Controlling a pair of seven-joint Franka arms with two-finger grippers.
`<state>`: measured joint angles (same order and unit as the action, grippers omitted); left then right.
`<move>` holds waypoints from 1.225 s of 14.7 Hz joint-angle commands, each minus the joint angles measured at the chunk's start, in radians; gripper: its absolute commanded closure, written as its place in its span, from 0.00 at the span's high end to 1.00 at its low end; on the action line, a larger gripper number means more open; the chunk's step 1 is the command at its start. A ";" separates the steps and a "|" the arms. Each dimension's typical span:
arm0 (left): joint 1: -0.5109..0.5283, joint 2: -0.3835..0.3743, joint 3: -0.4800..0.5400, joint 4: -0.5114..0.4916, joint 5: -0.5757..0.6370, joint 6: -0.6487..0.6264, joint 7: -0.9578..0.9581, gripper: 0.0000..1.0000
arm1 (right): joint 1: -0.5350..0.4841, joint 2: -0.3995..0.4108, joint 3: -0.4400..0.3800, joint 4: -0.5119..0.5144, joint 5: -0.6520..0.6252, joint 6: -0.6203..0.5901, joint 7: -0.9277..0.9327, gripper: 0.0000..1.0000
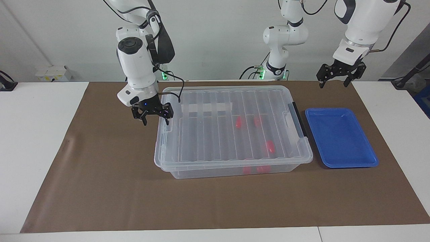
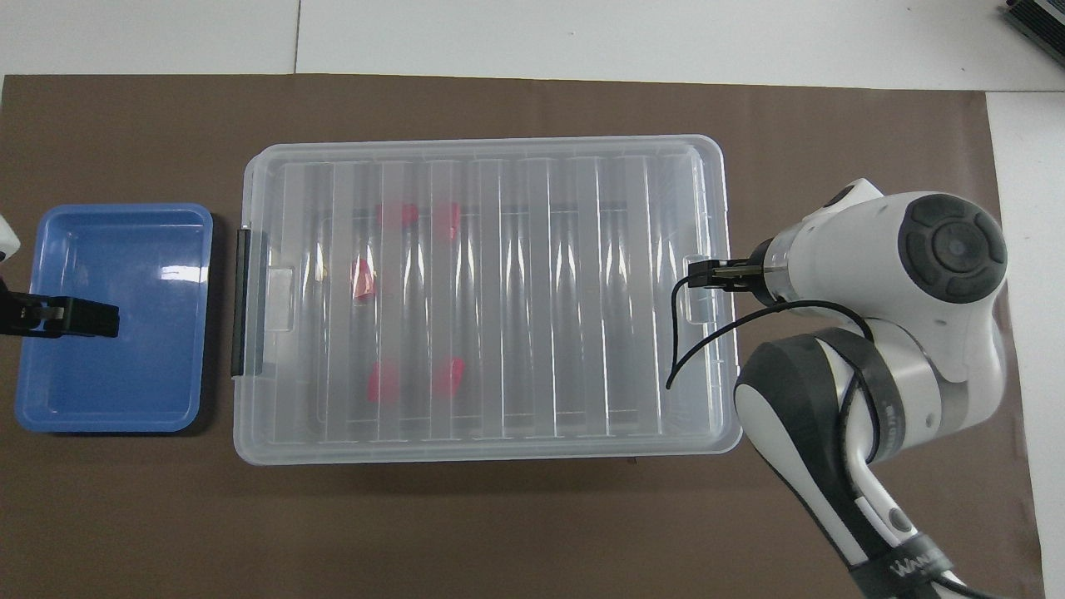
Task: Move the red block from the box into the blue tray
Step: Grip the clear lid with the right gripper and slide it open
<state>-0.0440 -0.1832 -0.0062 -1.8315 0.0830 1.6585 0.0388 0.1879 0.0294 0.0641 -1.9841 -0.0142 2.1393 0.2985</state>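
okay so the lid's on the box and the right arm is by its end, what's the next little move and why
Probably lower the right gripper onto the lid edge at its end of the box and unlatch or lift it. The red blocks sit inside under the closed lid, the blue tray holds nothing, and the right jaws are open just above that edge. The left gripper waits near the tray.

Brown mat (image 1: 111, 188) covers white table (image 1: 37, 141). White socket box (image 1: 53, 73) at table edge by wall, toward right arm's end. Dark device (image 2: 1036, 17) at table corner.
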 commanded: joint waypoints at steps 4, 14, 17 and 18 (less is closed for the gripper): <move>0.006 -0.005 0.000 -0.006 -0.012 -0.008 0.004 1.00 | -0.047 -0.014 -0.001 -0.048 0.016 0.011 0.008 0.97; 0.006 -0.005 0.000 -0.006 -0.012 -0.008 0.004 1.00 | -0.172 -0.031 -0.003 -0.048 0.016 -0.025 -0.079 0.97; 0.006 -0.007 0.000 -0.006 -0.012 -0.008 0.004 1.00 | -0.214 -0.045 -0.003 -0.048 0.016 -0.067 -0.082 0.97; 0.006 -0.007 0.000 -0.006 -0.012 -0.006 0.004 1.00 | -0.223 -0.051 -0.004 -0.048 0.016 -0.084 -0.082 0.97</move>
<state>-0.0440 -0.1832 -0.0062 -1.8315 0.0830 1.6585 0.0388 -0.0044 0.0133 0.0540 -2.0116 -0.0113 2.0844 0.2439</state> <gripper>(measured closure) 0.000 0.026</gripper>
